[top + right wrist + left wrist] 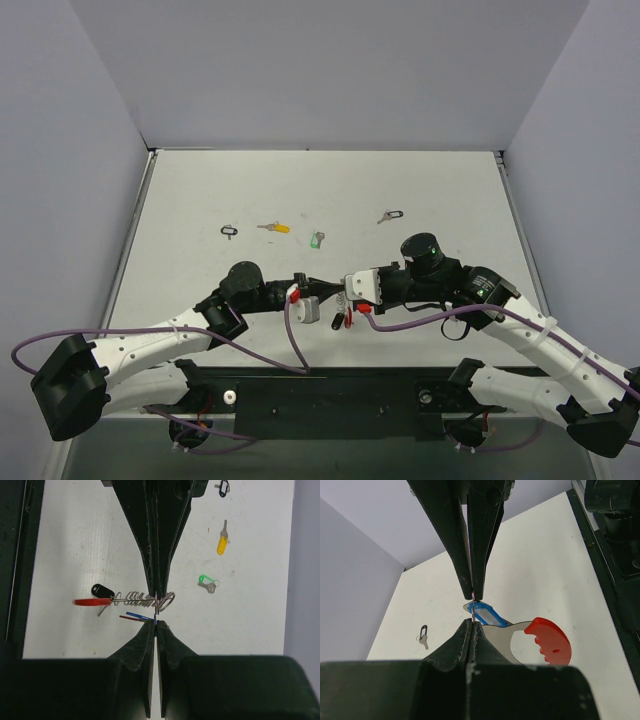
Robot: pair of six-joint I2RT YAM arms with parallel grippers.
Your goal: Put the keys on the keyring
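You look to be partway through threading a key. Your right gripper (pixel 156 611) has its fingers pressed together on the silver metal keyring (pixel 145 599), the one with the beaded loop and red curved tag. It holds the keyring above the table, just below the centre of the top view. Your left gripper (pixel 473 610) appears to pinch the small silver key with the blue tag (pixel 489 615) right against the ring. Whether that key is on yet cannot be told.

A black oval tag (pixel 102 589) sits beside the red one, and it is already on the ring.

These lie loose in a row across the middle of the white table (pixel 450 200):
- the black-loop key (pixel 230 230)
- the yellow-tagged key (pixel 273 227)
- the green-tagged key (pixel 317 239)
- another black-tagged key (pixel 388 215)

No container is in view.
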